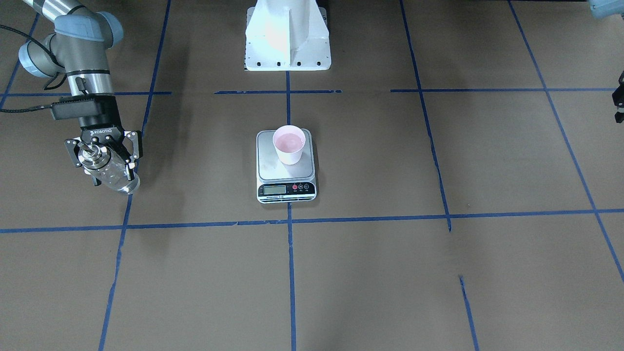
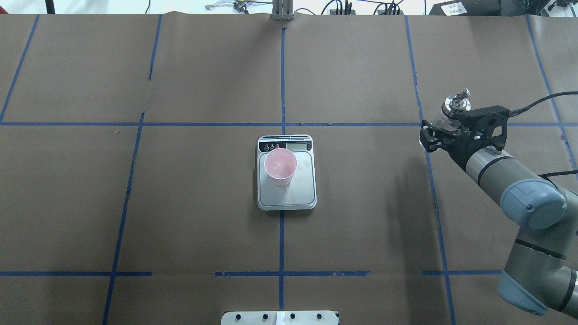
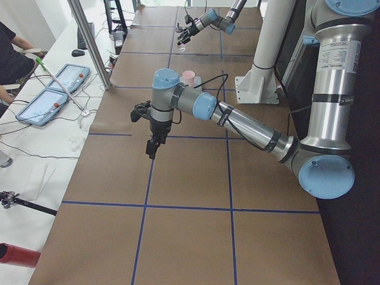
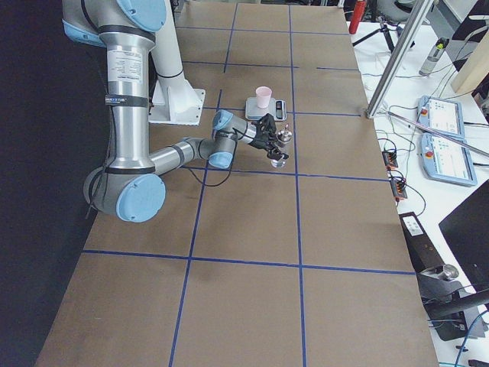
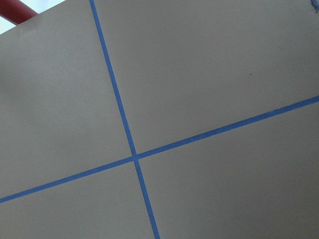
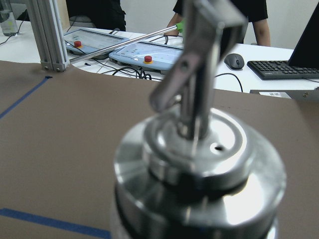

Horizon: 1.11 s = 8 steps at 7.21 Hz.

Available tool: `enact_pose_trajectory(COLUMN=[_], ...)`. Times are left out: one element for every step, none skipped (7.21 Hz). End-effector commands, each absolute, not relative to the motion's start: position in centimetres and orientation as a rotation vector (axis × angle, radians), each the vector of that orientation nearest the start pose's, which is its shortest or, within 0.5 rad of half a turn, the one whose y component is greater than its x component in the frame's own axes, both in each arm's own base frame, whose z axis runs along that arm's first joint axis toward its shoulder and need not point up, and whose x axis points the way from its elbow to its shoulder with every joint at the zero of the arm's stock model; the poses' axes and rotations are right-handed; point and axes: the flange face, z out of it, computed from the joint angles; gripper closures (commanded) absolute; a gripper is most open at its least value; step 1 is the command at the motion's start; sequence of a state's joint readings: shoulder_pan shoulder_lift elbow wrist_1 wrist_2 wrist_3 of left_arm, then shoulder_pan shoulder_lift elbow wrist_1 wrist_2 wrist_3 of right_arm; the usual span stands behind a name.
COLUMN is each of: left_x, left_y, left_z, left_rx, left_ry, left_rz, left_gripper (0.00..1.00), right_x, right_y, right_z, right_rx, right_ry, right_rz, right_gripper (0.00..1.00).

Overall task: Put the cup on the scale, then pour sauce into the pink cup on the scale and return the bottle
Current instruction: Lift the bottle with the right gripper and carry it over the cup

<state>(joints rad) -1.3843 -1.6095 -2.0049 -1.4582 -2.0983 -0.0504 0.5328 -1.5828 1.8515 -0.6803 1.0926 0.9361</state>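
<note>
The pale pink cup [image 1: 289, 145] stands upright on the far part of the steel plate of the scale [image 1: 273, 168] at the table's middle. Both also show in the overhead view, cup [image 2: 280, 167] and scale [image 2: 298, 194]. My right gripper [image 1: 103, 161] is shut on the clear glass bottle [image 1: 117, 178], well to the right of the scale in the overhead view [image 2: 455, 104]. The bottle's metal collar and spout [image 6: 199, 149] fill the right wrist view. My left gripper [image 3: 153, 145] hangs over bare table far from the scale; I cannot tell if it is open or shut.
The white arm base [image 1: 287, 39] stands behind the scale. Blue tape lines [image 2: 282, 81] cross the brown table cover. Past the table's far edge are a metal post [image 3: 89, 41], tablets [image 3: 44, 104] and operators. A red cylinder [image 3: 18, 255] lies off the table's left end.
</note>
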Motion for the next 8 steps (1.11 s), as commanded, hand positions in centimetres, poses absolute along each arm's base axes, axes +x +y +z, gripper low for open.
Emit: enact_pose_trajectory(left_x=[0.8,0.7,0.3,-0.6,-3.4,-4.3,-5.8,-5.8], left_y=[-49.6,-49.3,-48.9,-47.5,-47.3,-47.5,-47.4,-47.9], left_z=[45.6,46.5,48.2,50.4,52.1,54.8,55.6,57.2], left_rx=[0.285,0.272,0.264,0.282,0.294,0.247,0.24,0.226], left_ry=[0.56,0.559,0.553,0.532,0.514,0.519,0.529,0.532], left_rz=[0.226,0.233,0.274,0.431,0.471,0.443,0.405,0.405], left_gripper=[0.0,0.0,0.0,0.0,0.0,0.0,0.0,0.0], right_x=[-34.0,-34.9,-35.1,-34.9,-34.8,-34.9,-37.3,-39.5], right_y=[-42.3,-42.7,-43.0,-43.0,-43.1,-43.2,-41.7,-39.9], right_z=[35.0,33.1,31.1,30.8,30.0,29.3,27.9,27.6], right_rx=[1.044,1.051,1.078,1.113,1.163,1.23,1.291,1.3], right_ry=[-0.601,-0.589,-0.605,-0.57,-0.496,-0.376,-0.294,-0.212], right_rz=[0.125,0.122,0.144,0.153,0.058,-0.043,-0.056,-0.081], right_gripper=[1.0,1.0,1.0,1.0,1.0,1.0,1.0,1.0])
